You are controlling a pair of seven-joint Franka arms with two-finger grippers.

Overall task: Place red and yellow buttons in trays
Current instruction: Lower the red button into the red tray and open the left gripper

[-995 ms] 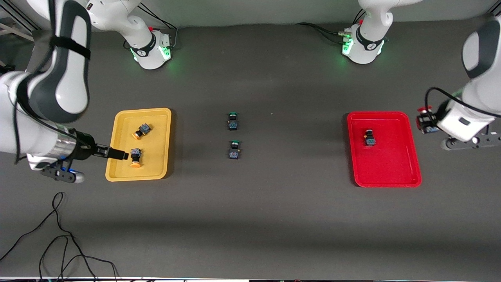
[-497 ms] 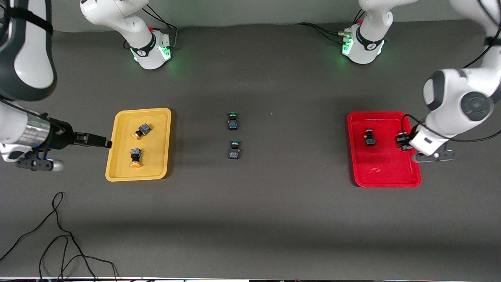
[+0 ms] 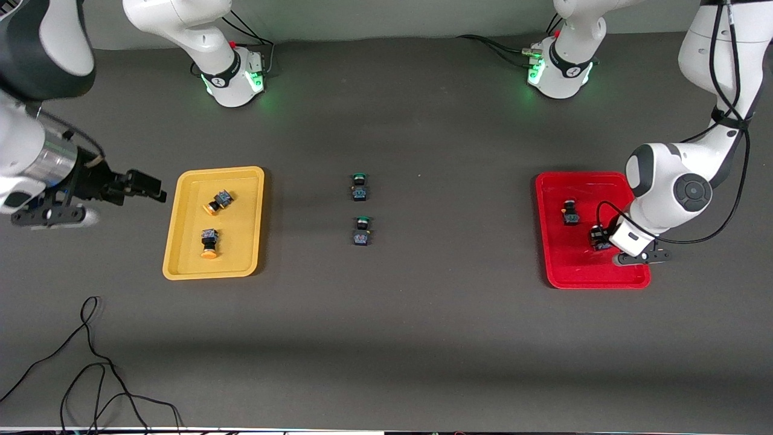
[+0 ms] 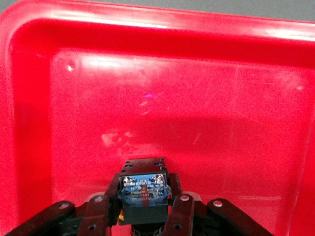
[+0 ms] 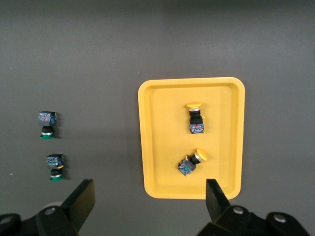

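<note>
We see the left gripper (image 3: 598, 237) low over the red tray (image 3: 604, 275), its fingers (image 4: 180, 212) clamped on a red-capped button (image 4: 142, 192); in the left wrist view the button's dark blocky body faces us, a blue panel with metal contacts on its end, while the cap is hidden between the fingers. A second red button (image 3: 570, 212) lies in the same tray, farther from the front camera than the held one, its dark body plain but its cap hard to make out. The red tray is shallow, glossy, round-cornered and scuffed. The yellow tray (image 3: 253, 223), toward the right arm's end of the table, holds two yellow buttons: one (image 3: 209, 243) lying with its orange-yellow cap toward the front camera, the other (image 3: 218, 201) tilted on its side farther from that camera. Two green-capped switches (image 3: 359, 186) (image 3: 362, 231) sit on the dark table (image 3: 423, 326) between the trays, well apart from both. The right gripper (image 3: 148, 186) hangs in the air just beside the yellow tray, over bare table, its fingers (image 5: 83, 200) spread wide with nothing between them.
</note>
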